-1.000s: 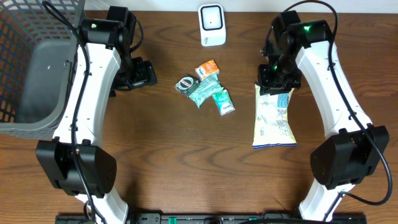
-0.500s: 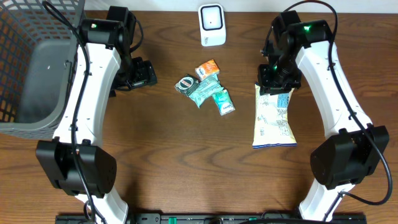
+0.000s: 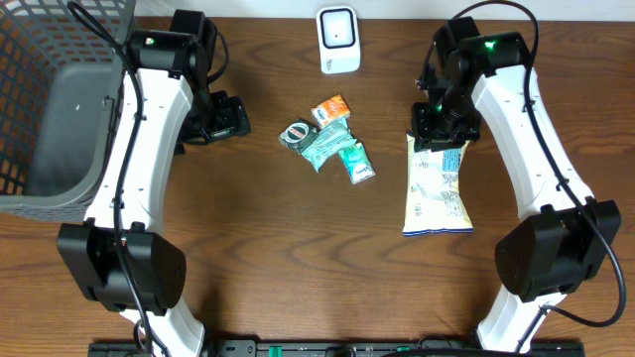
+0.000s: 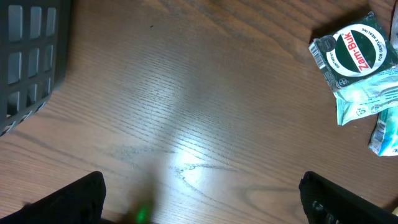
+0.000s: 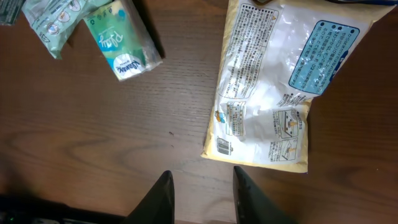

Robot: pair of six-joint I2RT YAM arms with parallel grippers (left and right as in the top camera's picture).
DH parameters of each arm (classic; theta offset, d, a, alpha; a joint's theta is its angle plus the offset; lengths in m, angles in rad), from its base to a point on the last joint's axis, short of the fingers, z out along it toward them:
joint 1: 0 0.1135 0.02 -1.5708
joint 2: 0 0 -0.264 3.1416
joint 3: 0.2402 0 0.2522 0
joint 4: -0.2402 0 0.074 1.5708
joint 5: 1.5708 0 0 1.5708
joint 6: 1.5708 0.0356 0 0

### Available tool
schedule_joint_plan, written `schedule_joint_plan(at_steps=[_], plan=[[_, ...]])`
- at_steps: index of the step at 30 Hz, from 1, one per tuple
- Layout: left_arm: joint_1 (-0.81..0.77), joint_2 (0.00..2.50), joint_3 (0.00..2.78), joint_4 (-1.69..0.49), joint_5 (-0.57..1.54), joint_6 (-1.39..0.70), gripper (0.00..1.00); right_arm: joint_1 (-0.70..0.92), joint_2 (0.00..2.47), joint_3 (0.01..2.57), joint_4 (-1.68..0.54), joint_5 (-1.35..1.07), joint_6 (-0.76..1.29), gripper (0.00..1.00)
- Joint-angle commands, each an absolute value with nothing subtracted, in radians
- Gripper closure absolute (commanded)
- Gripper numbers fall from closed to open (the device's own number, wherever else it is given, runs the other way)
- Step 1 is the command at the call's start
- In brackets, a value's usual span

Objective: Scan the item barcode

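Nothing visibly moved since the earlier frames. Right gripper (image 3: 442, 137) sat at the top edge of the yellow-white pouch (image 3: 437, 193), right of centre in the overhead view; contact could not be told. Its wrist view showed the fingers (image 5: 160, 199) narrowly parted with bare wood between them and the pouch barcode (image 5: 222, 147) just above. Left gripper (image 3: 233, 117) was wide and empty over the table (image 3: 248, 248), left of the small packets (image 3: 327, 139). Scanner (image 3: 337, 40) stood top centre, well apart from the pouch.

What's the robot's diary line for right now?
left gripper: open, empty | right gripper: slightly open, empty | snack bag: flat on table | scanner: far edge
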State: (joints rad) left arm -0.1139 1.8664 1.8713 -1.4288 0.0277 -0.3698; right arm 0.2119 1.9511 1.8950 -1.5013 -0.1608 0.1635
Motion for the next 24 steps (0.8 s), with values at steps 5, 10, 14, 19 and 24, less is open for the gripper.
schedule_joint_plan(at_steps=[5,10,14,19,24], plan=[[-0.113,1.850,1.869,-1.431,0.030,-0.376,0.02,0.231,1.924,1.888,-1.495,-0.220,0.152,0.74],[-0.113,1.850,1.869,-1.431,0.030,-0.376,0.02,0.267,1.924,1.888,-1.459,-0.220,0.152,0.72],[-0.113,1.850,1.869,-1.431,0.030,-0.376,0.02,0.297,1.924,1.887,-1.422,-0.196,0.152,0.88],[-0.113,1.850,1.869,-1.431,0.030,-0.376,0.02,0.307,1.924,1.879,-1.361,-0.096,0.196,0.98],[-0.113,1.850,1.869,-1.431,0.030,-0.376,0.02,0.307,1.925,1.809,-1.284,-0.003,0.252,0.99]])
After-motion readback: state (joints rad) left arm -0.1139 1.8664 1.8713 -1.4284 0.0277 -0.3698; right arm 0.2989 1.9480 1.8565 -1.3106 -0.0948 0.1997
